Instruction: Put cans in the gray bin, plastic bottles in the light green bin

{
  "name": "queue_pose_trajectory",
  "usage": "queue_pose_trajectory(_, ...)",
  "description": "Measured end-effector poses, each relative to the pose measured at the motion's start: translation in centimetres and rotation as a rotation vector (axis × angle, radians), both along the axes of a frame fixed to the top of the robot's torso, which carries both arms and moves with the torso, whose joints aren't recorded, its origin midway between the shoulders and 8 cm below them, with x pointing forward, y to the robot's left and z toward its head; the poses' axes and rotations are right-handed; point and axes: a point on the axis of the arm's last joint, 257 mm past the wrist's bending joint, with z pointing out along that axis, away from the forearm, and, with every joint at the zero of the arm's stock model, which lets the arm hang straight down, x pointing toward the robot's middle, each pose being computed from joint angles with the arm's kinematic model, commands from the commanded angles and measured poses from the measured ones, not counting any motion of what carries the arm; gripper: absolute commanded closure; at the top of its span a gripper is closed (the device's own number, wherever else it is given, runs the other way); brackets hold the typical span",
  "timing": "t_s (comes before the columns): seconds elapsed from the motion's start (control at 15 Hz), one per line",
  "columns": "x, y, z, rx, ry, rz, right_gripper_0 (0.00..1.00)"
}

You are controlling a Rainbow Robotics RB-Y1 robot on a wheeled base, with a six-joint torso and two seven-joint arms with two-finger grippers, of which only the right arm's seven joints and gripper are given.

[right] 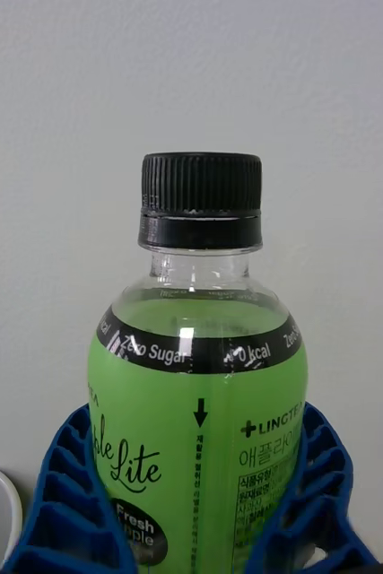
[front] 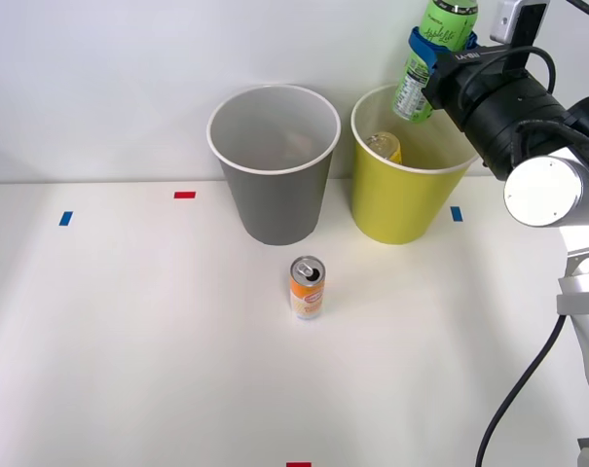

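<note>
Right gripper (front: 436,49) clamps small clear green plastic bottle (front: 432,53), tilted, directly above tall yellow-green bin's white rim (front: 411,167).

The green bottle (front: 432,53), clear plastic with a black cap and a green label, is held in the air above the far right rim of the light green bin (front: 403,199), clasped between blue ribbed fingers (right: 70,502). A clear bottle with a yellow label (front: 385,147) lies tilted inside that bin. The gray bin (front: 274,165) stands upright just beside it, on its left. The small orange-and-white can (front: 307,288) stands upright on the table in front of the gray bin, apart from it, its silver top showing.
</note>
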Motion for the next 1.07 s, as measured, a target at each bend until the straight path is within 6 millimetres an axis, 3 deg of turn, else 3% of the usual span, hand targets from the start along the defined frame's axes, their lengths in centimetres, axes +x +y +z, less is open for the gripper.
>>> queue_pose_trajectory(0.07, 0.0, -0.1, 0.1, 0.002, -0.003, -0.001, 0.00)
queue_pose_trajectory(0.47, -0.1, -0.5, 0.4, -0.003, -0.020, -0.013, 0.00)
queue_pose_trajectory(0.67, -1.3, -1.1, -0.1, -0.006, -0.048, -0.028, 0.00)
queue_pose_trajectory(0.93, -6.4, -1.4, -1.3, 0.025, -0.084, -0.001, 0.00)
queue_pose_trajectory(1.07, -9.4, -2.4, -2.8, 0.035, -0.082, -0.015, 0.00)
